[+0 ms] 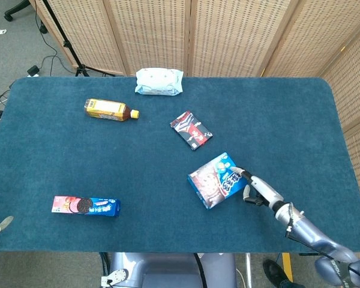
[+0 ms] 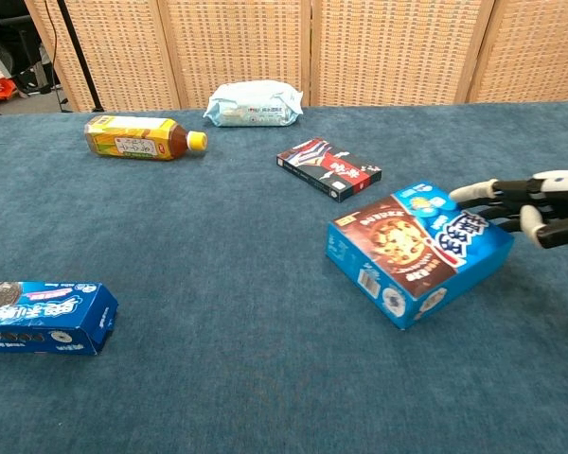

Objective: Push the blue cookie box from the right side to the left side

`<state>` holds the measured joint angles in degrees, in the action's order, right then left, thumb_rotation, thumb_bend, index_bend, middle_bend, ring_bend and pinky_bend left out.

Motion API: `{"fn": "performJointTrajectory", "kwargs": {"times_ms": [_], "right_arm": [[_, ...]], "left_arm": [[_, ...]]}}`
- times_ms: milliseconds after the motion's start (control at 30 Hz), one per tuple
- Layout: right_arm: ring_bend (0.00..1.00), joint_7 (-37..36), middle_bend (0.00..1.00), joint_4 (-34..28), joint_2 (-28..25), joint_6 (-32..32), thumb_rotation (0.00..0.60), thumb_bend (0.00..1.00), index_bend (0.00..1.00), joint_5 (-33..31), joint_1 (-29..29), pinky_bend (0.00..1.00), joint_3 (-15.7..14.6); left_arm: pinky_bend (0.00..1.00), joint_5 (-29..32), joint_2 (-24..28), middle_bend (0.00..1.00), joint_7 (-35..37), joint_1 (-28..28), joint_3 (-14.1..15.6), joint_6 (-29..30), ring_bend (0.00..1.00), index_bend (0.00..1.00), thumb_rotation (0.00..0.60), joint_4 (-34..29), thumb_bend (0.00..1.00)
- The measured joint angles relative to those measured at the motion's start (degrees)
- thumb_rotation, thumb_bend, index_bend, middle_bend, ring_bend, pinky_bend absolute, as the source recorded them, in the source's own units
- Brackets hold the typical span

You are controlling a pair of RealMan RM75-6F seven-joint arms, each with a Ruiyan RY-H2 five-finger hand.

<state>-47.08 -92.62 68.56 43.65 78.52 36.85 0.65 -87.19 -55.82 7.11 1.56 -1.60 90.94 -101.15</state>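
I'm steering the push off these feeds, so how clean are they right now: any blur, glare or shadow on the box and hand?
Head view: even, soft light, but glare washes out the box's brown face; the blue cookie box and right hand are sharp, though small. Chest view: the box is crisp with readable print and only a faint shadow beneath it; the hand is cut off by the right edge.

**Non-task items on the table**

A blue-carpeted table [image 1: 66,156] stands before wicker screens [image 1: 228,36]. A pale wipes pack [image 1: 159,81] lies at 12 o'clock by the far edge. A yellow-labelled drink bottle [image 1: 110,110] lies on its side at 10 o'clock, cap pointing right. A dark red-and-white packet [image 1: 191,130] lies flat near centre, angled. A long blue sandwich-cookie pack [image 1: 86,206] lies at 8 o'clock, well apart from the rest.
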Motion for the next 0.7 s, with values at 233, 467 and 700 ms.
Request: {"fn": "performJointTrajectory", "kwargs": {"times_ms": [233,467,700], "right_arm": [[0.0,8.59,0.0,-5.3,2.08,-1.66,0.6,1.0,0.0,-6.54,1.59,0.0,2.7],[0.0,15.93,0.0,-9.79,3.74,-2.95,0.6,1.0,0.0,-13.52,3.52,0.0,5.28],[0.0,21.31,0.0,-11.64,5.85,-3.47,0.6,1.0,0.0,-18.98,5.24,0.0,6.71]], "left_arm": [[0.0,0.23,0.19,0.0,0.47,-0.15,-0.07,-0.31,0.0,0.0,0.6,0.11,0.0],[0.0,0.45,0.32,0.0,0.8,-0.17,-0.15,-0.37,0.0,0.0,0.6,0.15,0.0],[0.0,0.59,0.43,0.0,1.21,-0.23,-0.19,-0.52,0.0,0.0,0.6,0.3,0.0]]}}
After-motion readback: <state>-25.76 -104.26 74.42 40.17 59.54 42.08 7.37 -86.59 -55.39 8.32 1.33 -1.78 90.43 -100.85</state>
